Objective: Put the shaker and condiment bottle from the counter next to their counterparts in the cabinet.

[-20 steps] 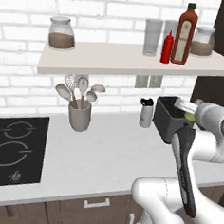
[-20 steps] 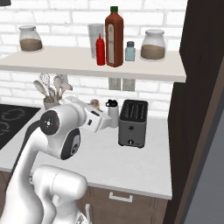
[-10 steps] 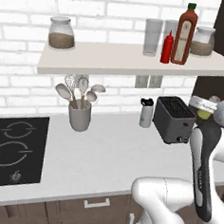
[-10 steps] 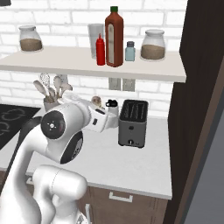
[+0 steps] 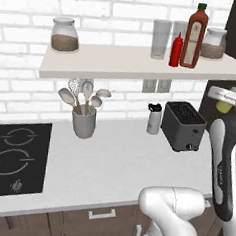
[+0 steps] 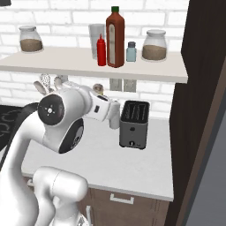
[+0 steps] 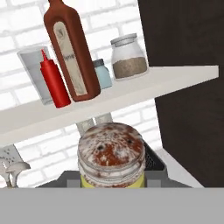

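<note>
Two lidded jars (image 5: 65,34) (image 5: 214,43); two red bottles (image 5: 176,50) (image 5: 194,28); one toaster (image 5: 183,126)

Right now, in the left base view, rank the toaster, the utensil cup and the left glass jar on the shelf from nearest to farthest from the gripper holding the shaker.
1. Toaster: on the counter, just left of and below the gripper with the shaker.
2. Utensil cup: mid-counter, by the wall.
3. Left glass jar: far left end of the shelf.
</note>
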Available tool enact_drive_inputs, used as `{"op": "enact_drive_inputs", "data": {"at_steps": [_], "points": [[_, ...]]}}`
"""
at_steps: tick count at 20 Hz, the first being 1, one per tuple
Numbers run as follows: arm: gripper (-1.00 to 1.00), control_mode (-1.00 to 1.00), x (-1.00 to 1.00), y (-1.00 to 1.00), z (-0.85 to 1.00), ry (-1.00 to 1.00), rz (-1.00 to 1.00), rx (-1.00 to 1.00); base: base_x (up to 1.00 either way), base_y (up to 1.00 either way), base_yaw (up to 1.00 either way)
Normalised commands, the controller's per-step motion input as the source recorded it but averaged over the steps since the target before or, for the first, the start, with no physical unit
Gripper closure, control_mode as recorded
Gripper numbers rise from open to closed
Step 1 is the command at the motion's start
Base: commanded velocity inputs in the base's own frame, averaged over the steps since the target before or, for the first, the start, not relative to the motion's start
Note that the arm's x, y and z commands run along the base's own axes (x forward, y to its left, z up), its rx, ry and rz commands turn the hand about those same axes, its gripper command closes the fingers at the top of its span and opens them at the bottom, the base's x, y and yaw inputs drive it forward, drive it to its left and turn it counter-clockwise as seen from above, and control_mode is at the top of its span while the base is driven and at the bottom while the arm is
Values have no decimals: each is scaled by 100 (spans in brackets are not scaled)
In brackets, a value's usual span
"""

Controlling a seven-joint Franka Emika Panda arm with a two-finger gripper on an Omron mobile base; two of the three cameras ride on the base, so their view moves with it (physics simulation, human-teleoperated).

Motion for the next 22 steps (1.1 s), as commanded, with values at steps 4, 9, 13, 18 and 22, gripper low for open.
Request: {"op": "enact_drive_inputs", "data": {"at_steps": [4, 9, 13, 18, 22], "points": [[100, -100, 0, -31, 45, 0, 3, 0, 0, 0, 0], [100, -100, 0, -30, 40, 0, 11, 0, 0, 0, 0], [100, -100, 0, -18, 32, 0, 14, 0, 0, 0, 0], [100, -100, 6, -1, 17, 0, 16, -1, 0, 0, 0], [100, -100, 30, 0, 1, 0, 20, -7, 0, 0, 0]]}}
